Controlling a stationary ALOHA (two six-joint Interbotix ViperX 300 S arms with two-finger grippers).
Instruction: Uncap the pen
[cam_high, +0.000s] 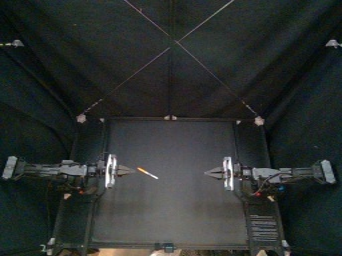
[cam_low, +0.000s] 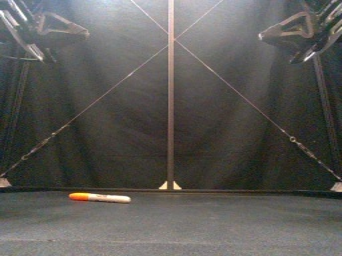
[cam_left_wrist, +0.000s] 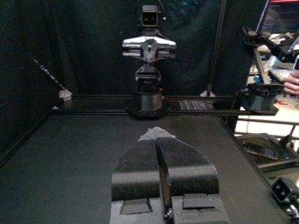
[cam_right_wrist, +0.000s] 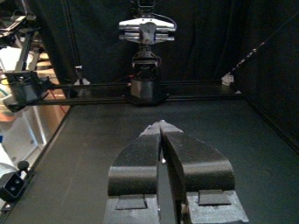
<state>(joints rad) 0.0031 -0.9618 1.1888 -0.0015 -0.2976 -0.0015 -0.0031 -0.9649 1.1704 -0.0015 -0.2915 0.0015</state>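
Pincers both stand with their 2 jaws pressed together and nothing between them; the left pincer (cam_left_wrist: 158, 133) and the right pincer (cam_right_wrist: 163, 129) hang above opposite sides of the table, tips turned toward each other, touching nothing.

The pen (cam_high: 147, 173) lies flat on the table (cam_high: 174, 215), below and just ahead of the left pincer's tips, slantwise to its line of reach; it is well apart from the right pincer, on the far side of the middle from it; neither wrist view shows it. It is white along most of its length, with an orange stretch at the end turned toward the left pincer; which part is the cap I cannot tell.

By its look it is light, stiff, smooth plastic, round enough to roll or skid if nudged from 1 side; the cap probably holds by friction and wants a straight pull. Sensible holds: 1 pincer across the barrel near the middle, the other across the cap end, both square to it so that it cannot twist out.
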